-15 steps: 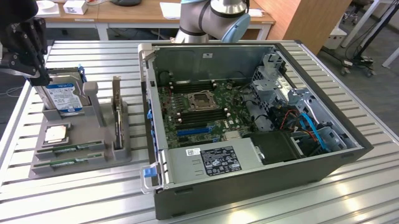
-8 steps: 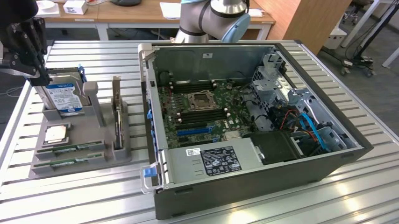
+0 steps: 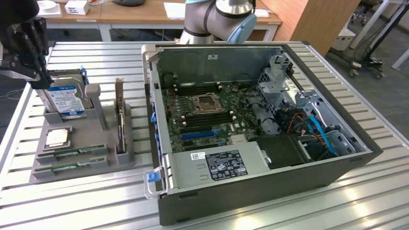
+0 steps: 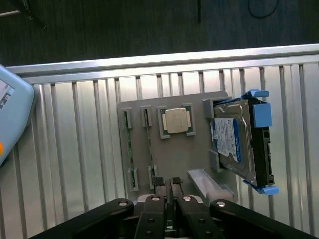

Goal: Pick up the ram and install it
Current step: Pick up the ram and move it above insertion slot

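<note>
Exterior view: the black two-fingered claw (image 3: 38, 80) hangs over the far end of the grey plastic holder tray (image 3: 57, 175). It is just beside the silver, blue-labelled hard drive (image 3: 66, 101), which stands upright there. The two long, thin green circuit-board sticks, the first ram stick (image 3: 70, 154) and the second ram stick (image 3: 67, 166), stand on their long edges side by side in their slots. They sit at the tray's end nearest the camera, well apart from the claw. The open dark grey computer case (image 3: 255, 191) sits on the slatted metal surface (image 3: 83, 206) at the exterior view's right.

Wrist view: the claw (image 4: 169, 183) is clenched, fingers pressed together on nothing, over the tray's edge. A square silver processor chip (image 4: 175, 121) sits between the ram slots and the hard drive.
</note>
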Motion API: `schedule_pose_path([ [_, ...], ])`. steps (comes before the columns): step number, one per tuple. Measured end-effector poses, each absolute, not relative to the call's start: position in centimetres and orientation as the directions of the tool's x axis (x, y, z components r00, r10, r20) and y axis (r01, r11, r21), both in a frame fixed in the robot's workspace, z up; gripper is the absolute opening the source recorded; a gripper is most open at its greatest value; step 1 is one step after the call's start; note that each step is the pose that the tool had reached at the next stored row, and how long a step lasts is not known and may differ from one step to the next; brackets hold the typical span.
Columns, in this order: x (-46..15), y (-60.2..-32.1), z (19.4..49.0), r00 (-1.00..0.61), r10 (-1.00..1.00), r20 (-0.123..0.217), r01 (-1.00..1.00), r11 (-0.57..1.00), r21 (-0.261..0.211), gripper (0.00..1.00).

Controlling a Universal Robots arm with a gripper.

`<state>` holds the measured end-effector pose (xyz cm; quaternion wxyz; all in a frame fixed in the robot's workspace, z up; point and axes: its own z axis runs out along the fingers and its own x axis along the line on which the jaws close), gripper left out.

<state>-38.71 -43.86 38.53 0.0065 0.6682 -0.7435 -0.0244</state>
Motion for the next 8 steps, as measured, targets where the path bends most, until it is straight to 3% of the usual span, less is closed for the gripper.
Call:
schedule_pose_path([
  [2,-38.71,-43.86,38.53,-0.107,-0.994,-0.023,-0.993,0.106,0.045,0.16],
  [5,-38.71,-43.86,38.54,-0.107,-0.994,-0.023,-0.993,0.106,0.045,0.35],
  [7,-38.71,-43.86,38.53,-0.107,-0.994,-0.023,-0.993,0.106,0.045,0.35],
  [8,-38.71,-43.86,38.53,-0.107,-0.994,-0.023,-0.993,0.106,0.045,0.42],
])
